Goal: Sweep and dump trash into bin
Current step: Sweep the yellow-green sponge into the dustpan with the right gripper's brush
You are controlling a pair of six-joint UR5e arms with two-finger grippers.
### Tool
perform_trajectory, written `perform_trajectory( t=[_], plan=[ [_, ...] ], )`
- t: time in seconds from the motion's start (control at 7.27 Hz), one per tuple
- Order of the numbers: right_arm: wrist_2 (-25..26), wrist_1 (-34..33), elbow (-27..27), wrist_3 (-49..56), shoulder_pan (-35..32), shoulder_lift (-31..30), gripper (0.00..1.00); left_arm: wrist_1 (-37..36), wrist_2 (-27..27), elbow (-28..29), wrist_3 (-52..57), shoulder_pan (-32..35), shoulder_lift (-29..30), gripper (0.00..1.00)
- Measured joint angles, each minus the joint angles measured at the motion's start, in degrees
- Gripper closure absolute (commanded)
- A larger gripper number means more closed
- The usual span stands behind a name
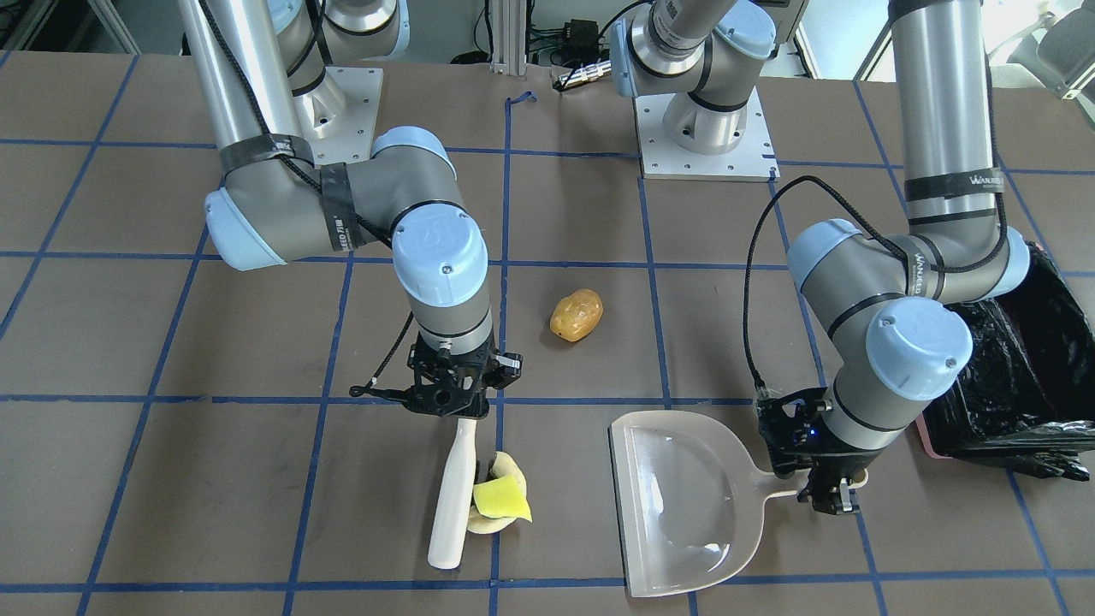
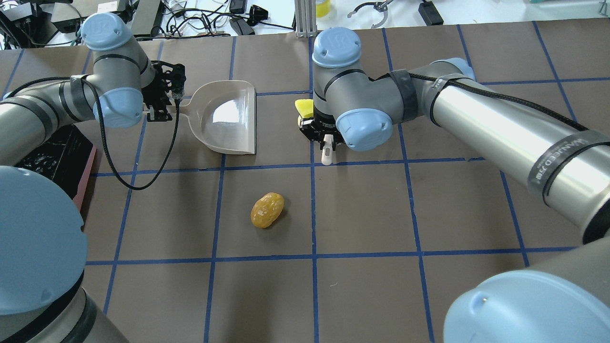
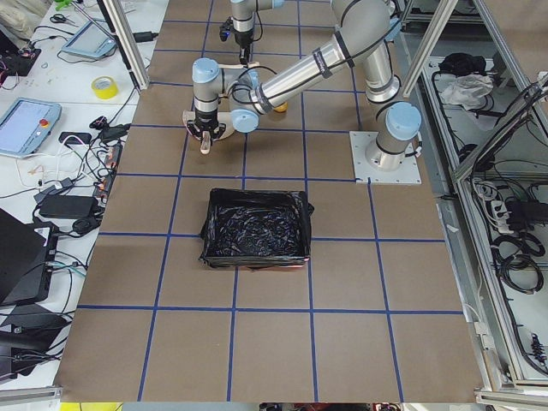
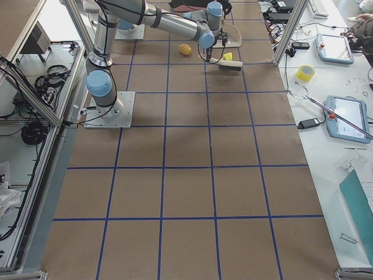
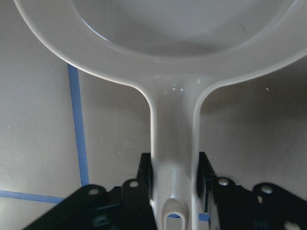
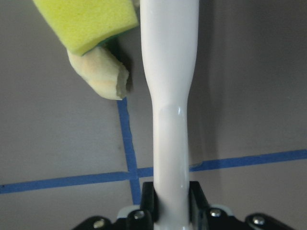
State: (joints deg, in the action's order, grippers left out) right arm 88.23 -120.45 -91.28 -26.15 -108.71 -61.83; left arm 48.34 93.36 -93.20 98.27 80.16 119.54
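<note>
Dustpan [image 5: 158,57] handle clamped between left gripper [image 5: 173,191] jaws; pan flat on table [image 1: 171,342], scoop straight ahead of jaws. Right gripper [image 6: 170,203] jaws closed on white brush [image 6: 168,72] handle, brush stretching ahead of jaws along table. Yellow sponge piece [image 6: 86,19] lying over cream peel scrap [image 6: 98,72], just beside brush on side facing dustpan. Potato-like lump [image 1: 576,314] alone, behind both sets of jaws toward robot base, between arms. Bin [image 3: 255,229], black-bag-lined, off outer side of left jaws, well apart from trash.
</note>
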Motion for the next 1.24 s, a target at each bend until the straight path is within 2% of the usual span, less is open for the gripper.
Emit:
perform_trajectory(
  t=[0.41,0.83,1.24],
  plan=[
    [-0.9,-2.3,2.1,-5.8,-3.9,2.8,1.0,0.1,0.3,-0.1,-0.2,0.1,0.2,1.0],
    [-5.4,-2.7,6.1,-11.7,-7.0,4.1,1.0,0.3,1.0,-0.2,-0.2,0.2,0.4,1.0],
    [-7.5,-3.4,8.5,-15.2,-9.4,6.4,1.0,0.5,1.0,-0.4,-0.1,0.3,-0.1,1.0]
  ],
)
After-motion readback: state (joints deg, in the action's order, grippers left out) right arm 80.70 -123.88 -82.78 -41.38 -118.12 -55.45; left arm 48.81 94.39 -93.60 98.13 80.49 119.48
